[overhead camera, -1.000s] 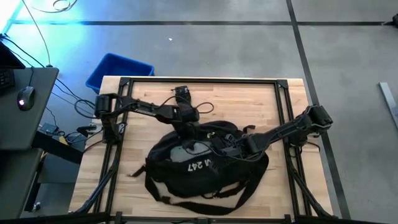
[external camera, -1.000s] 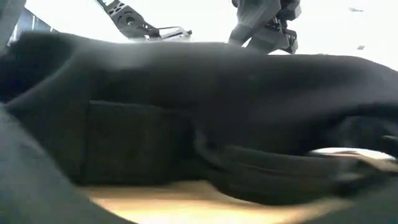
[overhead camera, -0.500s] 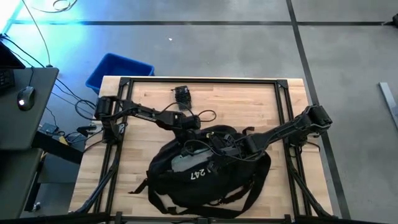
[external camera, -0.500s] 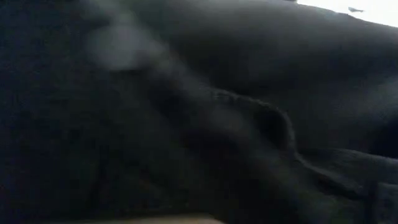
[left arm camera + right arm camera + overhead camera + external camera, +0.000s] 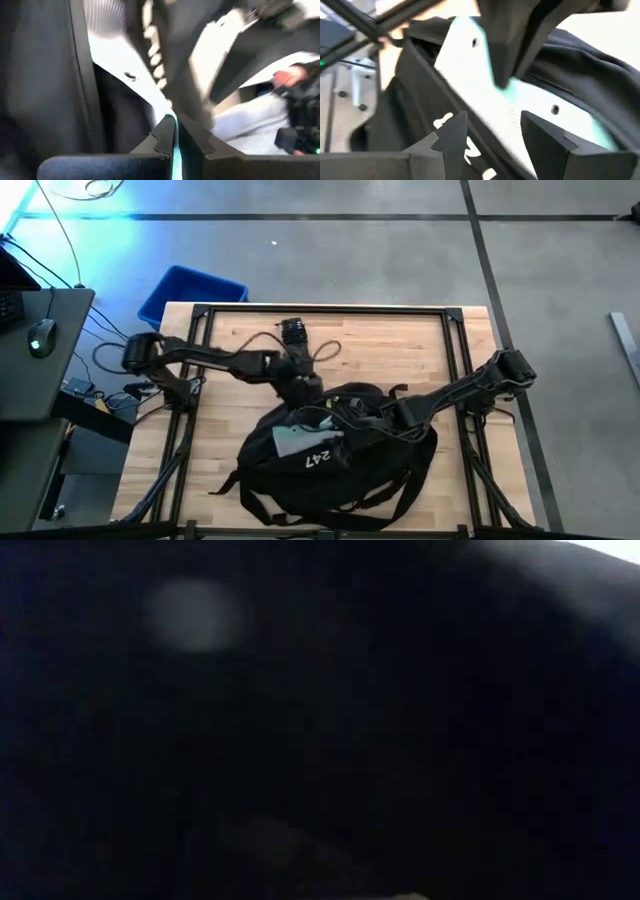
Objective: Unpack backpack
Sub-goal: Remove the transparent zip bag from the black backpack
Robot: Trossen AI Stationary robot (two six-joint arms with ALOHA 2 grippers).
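Note:
The black backpack lies on the near middle of the table, its white "247" lettering up. Its dark fabric fills the low view. A flat white sheet-like thing with small holes sticks out of the backpack's open top. My left gripper reaches in from the left and is shut on this thing at the opening. My right gripper comes from the right over the backpack's middle. Its fingers stand apart, and the opening's black rim and the white thing run between them. My left gripper pinches a thin edge of the white thing between its two fingertips. It comes slanting down from the table's far left. The rest of the white thing lies inside the backpack. Whether my right gripper touches the backpack's rim, I cannot tell.
A small black device lies on the table's far part. A black metal frame runs round the tabletop. A blue bin stands on the floor past the far left corner. A desk with a mouse is at the left.
My left gripper has gone toward the near edge, into the backpack's opening. The backpack has shifted and bunched toward the near edge, and it now fills the low view, which a second ago still showed the arms above it.

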